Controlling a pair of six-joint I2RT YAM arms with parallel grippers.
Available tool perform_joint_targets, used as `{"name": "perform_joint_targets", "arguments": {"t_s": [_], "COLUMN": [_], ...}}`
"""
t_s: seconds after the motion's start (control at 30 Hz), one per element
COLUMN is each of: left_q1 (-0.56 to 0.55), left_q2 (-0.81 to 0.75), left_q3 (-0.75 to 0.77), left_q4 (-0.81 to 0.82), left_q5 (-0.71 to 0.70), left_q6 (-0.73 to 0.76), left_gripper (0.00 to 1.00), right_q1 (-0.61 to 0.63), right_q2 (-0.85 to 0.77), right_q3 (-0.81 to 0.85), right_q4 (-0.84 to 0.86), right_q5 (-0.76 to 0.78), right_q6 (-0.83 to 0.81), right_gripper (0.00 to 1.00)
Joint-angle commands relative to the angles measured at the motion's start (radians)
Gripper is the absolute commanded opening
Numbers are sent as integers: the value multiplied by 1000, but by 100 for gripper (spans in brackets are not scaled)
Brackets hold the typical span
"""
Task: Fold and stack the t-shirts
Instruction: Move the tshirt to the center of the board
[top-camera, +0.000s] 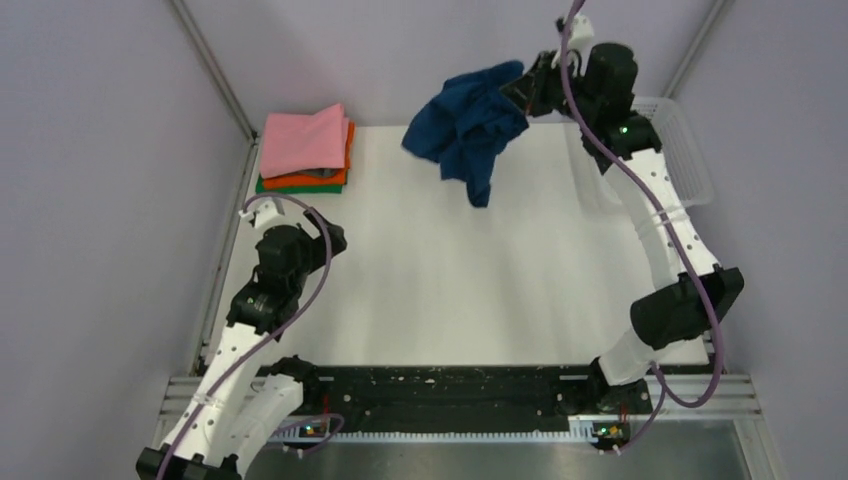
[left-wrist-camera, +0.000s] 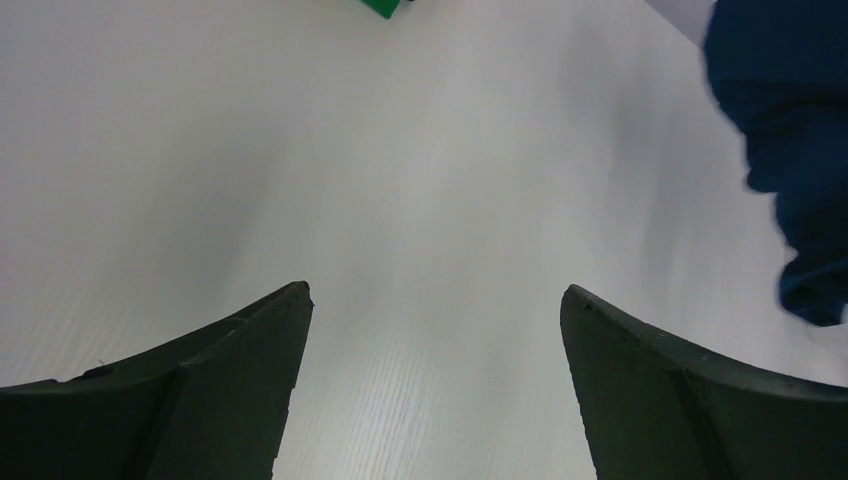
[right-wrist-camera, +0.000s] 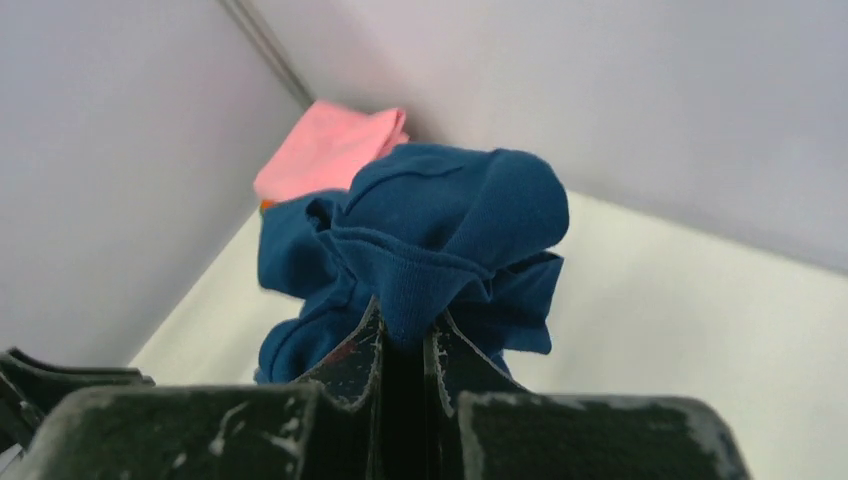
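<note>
Hanging in the upper middle of the top view, above the far part of the counter (top-camera: 450, 290): the navy t-shirt (top-camera: 465, 125), bunched into a lump and, as far as can be told, not touching the surface. Pinched at one crumpled fold by the right gripper (right-wrist-camera: 405, 335), clenched tight on the cloth. Left gripper (left-wrist-camera: 435, 295) released, spread wide, empty, well above bare counter at the left of the frame, well apart from the shirt. In the upper left corner, the stack of folded t-shirts (top-camera: 305, 155): pink on top, orange under it, green at the bottom. White mesh basket (top-camera: 685, 150) at the upper right edge, just beside the right arm.

Probably the step in hand: bringing the navy shirt to the middle and laying it flat for folding. To do it well, lower slowly toward the open middle of the counter, away from the stack and the basket. Drag a little while lowering, so as to spread the cloth and not drop it in a heap. Do not release before having most of the cloth down on the surface. Bring the left gripper to a free hem or shoulder, not to the thick middle of the lump, and pull gently away from the right one. Take care with hidden layers: collar and sleeves impossible to tell apart in this bunch.
</note>
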Motion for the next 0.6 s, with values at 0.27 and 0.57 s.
{"name": "perform_joint_targets", "arguments": {"t_s": [0.27, 0.57], "left_q1": [5, 15], "left_q2": [83, 415], "left_q3": [-45, 50], "left_q4": [-7, 133], "left_q5": [70, 231], "left_q6": [-78, -34], "left_gripper": [99, 99], "right_q1": [40, 40], "right_q2": [-213, -493], "right_q3": [-1109, -1190], "right_q4": [401, 323], "right_q5": [117, 333], "right_q6": [1, -62], "right_gripper": [98, 99]}}
